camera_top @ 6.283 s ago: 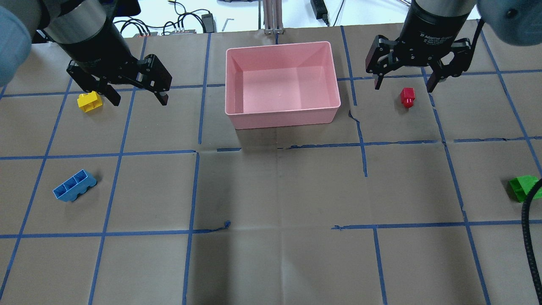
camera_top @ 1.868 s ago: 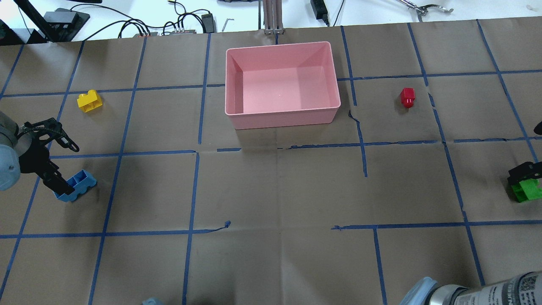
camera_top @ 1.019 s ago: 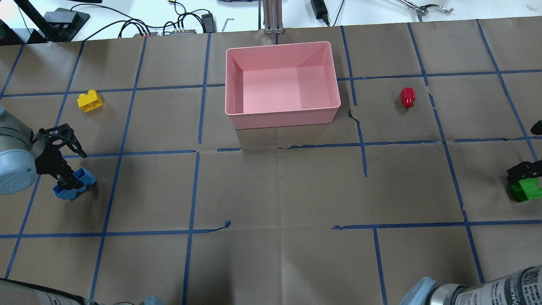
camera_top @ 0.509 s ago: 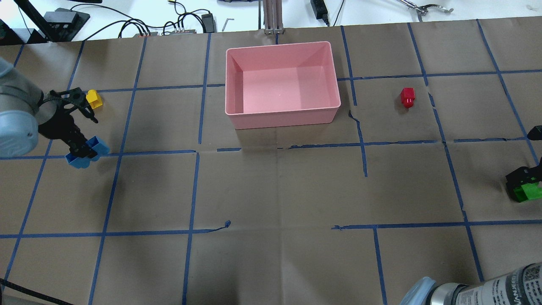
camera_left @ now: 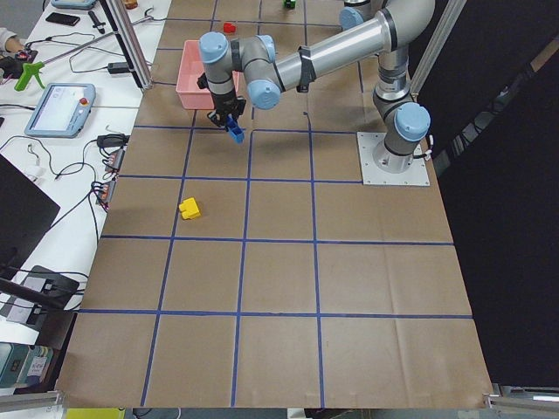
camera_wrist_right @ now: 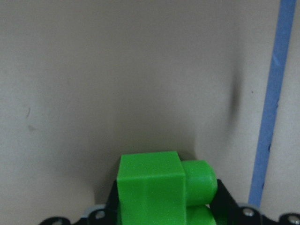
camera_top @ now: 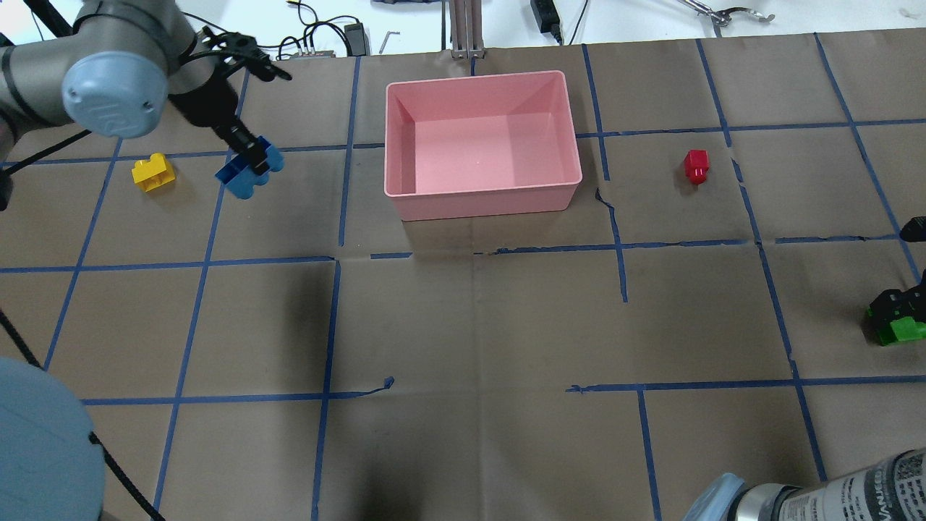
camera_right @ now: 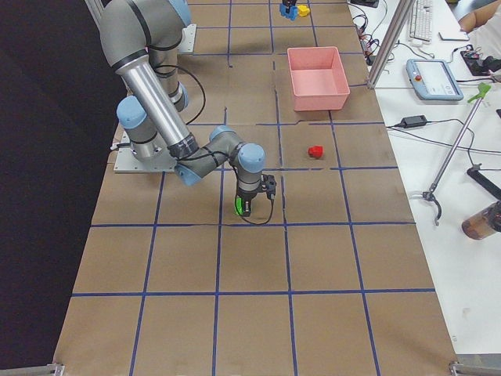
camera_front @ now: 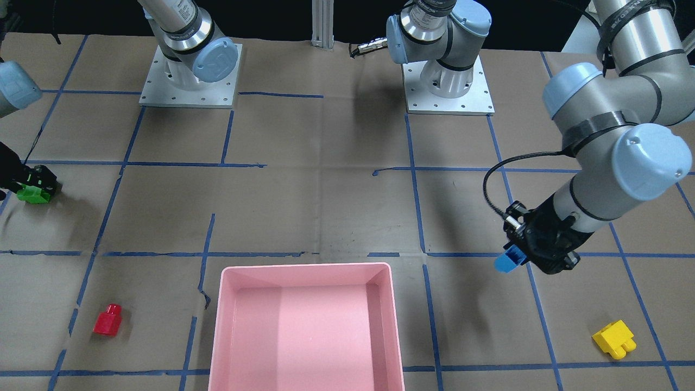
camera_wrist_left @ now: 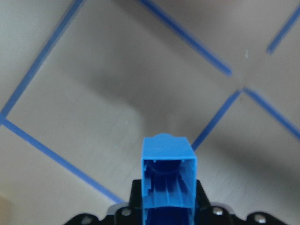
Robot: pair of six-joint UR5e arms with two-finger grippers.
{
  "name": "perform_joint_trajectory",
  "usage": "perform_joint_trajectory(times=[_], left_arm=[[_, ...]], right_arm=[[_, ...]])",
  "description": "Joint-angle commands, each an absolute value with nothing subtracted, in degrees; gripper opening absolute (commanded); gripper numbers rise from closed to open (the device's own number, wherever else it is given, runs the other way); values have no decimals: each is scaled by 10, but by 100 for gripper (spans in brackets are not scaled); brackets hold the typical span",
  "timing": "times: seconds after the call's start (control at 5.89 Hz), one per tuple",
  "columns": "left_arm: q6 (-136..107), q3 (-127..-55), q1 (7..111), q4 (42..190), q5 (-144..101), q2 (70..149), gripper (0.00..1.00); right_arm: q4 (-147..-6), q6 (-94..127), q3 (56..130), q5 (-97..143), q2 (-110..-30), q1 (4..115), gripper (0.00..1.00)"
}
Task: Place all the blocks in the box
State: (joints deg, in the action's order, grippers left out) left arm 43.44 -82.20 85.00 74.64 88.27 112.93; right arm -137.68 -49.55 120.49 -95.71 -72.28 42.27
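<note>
The left gripper clamps the blue brick above the desk in the overhead view's upper left, between the yellow brick and the box; the right gripper, half cut off at the right edge, pinches the green brick; whether that brick is lifted is unclear; the red brick lies right of the box.

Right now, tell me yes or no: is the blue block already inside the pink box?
No, the blue block hangs clamped in the left gripper, off to the side of the box, not over it.
</note>
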Motion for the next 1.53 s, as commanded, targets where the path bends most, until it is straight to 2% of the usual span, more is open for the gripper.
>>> perform_joint_trajectory(times=[0.0, 0.17, 0.51, 0.68, 0.85, 1.02, 1.36], left_arm=[[178, -718, 929, 752, 871, 1192, 0], [97, -708, 964, 744, 858, 1207, 0], [54, -707, 1008, 666, 859, 1256, 2], [50, -707, 1009, 666, 877, 1259, 99], [54, -706, 1006, 671, 882, 1249, 99], [57, -704, 993, 685, 882, 1238, 99], [206, -731, 916, 757, 883, 1193, 99]], right_arm=[[-1375, -496, 1202, -969, -729, 423, 39], [-1372, -495, 1195, -969, -736, 423, 39], [-1150, -482, 1024, -956, -743, 465, 39], [-1046, -430, 938, -946, -743, 496, 39], [-1009, -386, 884, -944, -743, 544, 39], [-988, -323, 860, -942, -743, 594, 39], [-989, -167, 854, -917, -739, 718, 40]])
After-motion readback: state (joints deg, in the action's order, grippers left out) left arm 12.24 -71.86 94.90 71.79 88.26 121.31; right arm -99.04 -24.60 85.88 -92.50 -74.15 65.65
